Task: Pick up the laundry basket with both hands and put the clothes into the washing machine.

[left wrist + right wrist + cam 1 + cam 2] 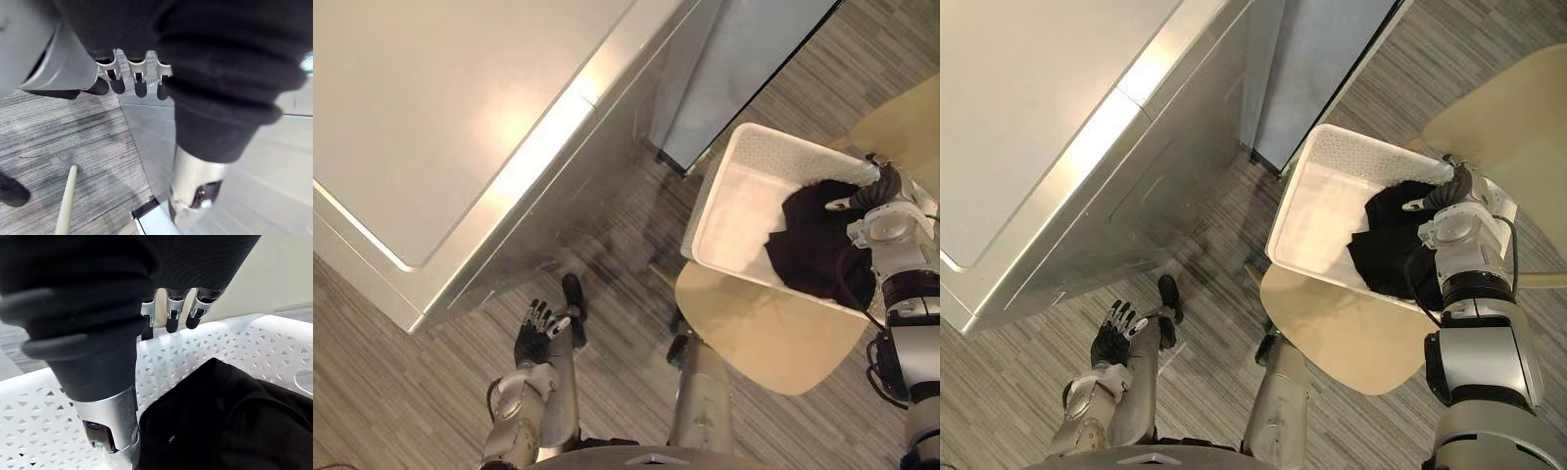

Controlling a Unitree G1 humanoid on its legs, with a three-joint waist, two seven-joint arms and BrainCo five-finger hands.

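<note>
Grey wood-grain floor (372, 392) runs under everything, with the washer (460, 117), a big pale box with a shiny front, taking the upper left of the head views. A grey panel (744, 59) stands just past it.

To the robot's right, the basket (705, 211) sits on a beige table (764, 343), one end reaching past the table's edge towards the washer. It is white and rectangular, with rounded corners and perforated walls. The clothes (818, 240), a crumpled black heap, lie in the end nearer the right arm; the other end shows bare white bottom.

The right hand (881, 186) is at the basket's far rim, just beside the clothes. The left hand (533, 338) hangs low near the washer's front, well apart from the basket, fingers spread and holding nothing.

The right wrist view brings out what the head views cannot: the wall's holes are small triangles (205, 347), and a handle slot (305, 382) is cut in one side. There the fingers (171, 320) look straight, tips just above the rim, curled round nothing, the thumb (112, 431) hanging over the black cloth (225, 416).

The left wrist view shows that hand's fingers (139, 78) straight above the floor (63, 132), beside the washer's metal side (156, 132), with a pale rod (66, 200) on the floor.
</note>
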